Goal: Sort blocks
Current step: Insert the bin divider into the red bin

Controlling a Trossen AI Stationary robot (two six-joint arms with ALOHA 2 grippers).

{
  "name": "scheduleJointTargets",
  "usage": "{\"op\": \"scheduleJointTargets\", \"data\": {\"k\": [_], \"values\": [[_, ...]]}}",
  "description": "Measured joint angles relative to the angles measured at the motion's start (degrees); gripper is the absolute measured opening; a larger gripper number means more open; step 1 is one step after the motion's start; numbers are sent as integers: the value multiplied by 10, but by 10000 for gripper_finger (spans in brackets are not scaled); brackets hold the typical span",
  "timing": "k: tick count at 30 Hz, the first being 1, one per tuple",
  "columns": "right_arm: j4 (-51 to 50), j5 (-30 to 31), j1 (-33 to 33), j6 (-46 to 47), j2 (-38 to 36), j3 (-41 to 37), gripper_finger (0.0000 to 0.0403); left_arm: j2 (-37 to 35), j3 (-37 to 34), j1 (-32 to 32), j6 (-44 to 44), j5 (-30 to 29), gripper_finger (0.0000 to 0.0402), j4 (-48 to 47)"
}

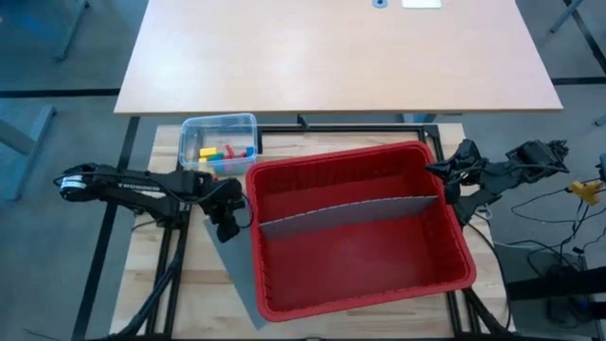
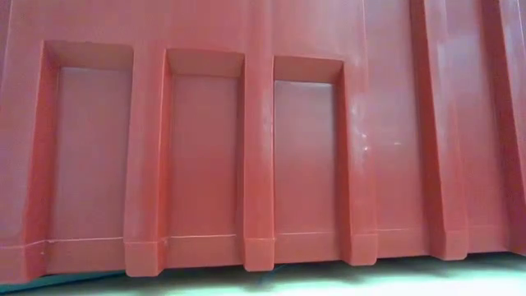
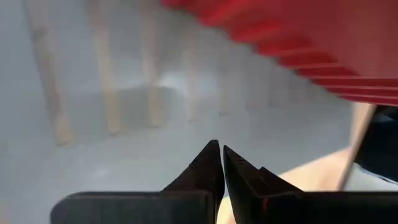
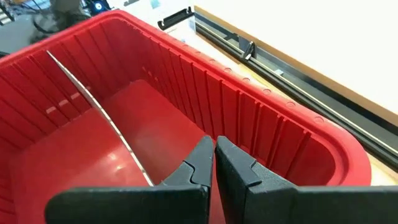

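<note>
Filling the low view, the red bin (image 2: 263, 140) hides everything else.

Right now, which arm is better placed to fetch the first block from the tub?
Probably the left. Its pincer, shut and empty, sits just below the clear tub holding the blocks. The right pincer, also shut, is across the red bin.

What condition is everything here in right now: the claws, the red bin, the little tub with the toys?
Left gripper: shut, empty, beside the red bin's left wall.
Right gripper: shut, empty, at the bin's right rim.
Red bin: upright, no blocks inside, split by one grey divider.
Clear tub: upright, open-topped, by the bin's back-left corner.
Blocks: piled in the tub, unsorted.
</note>
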Motion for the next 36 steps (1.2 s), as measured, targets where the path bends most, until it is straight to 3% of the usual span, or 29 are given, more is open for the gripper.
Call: {"op": "scheduleJointTargets", "data": {"k": [4, 10, 14, 17, 25, 28, 33, 36], "values": [[0, 0, 0, 0, 0, 0, 0, 32, 2, -53, -36, -27, 0, 12], [1, 0, 0, -1, 0, -1, 0, 85, -27, -151, -114, -106, 0, 137], [1, 0, 0, 0, 0, -1, 0, 119, -42, -203, -268, -206, 0, 162], [1, 0, 0, 0, 0, -1, 0, 131, -57, -229, -369, -236, 0, 177], [1, 0, 0, -5, 0, -1, 0, 175, -81, -257, -405, -232, 0, 328], [1, 0, 0, -5, 0, -1, 0, 200, -73, -259, -398, -199, 0, 337], [1, 0, 0, -5, 0, -1, 0, 225, -66, -274, -388, -87, 0, 294], [1, 0, 0, -4, 0, -1, 0, 220, -66, -283, -395, -66, 0, 265]]}}
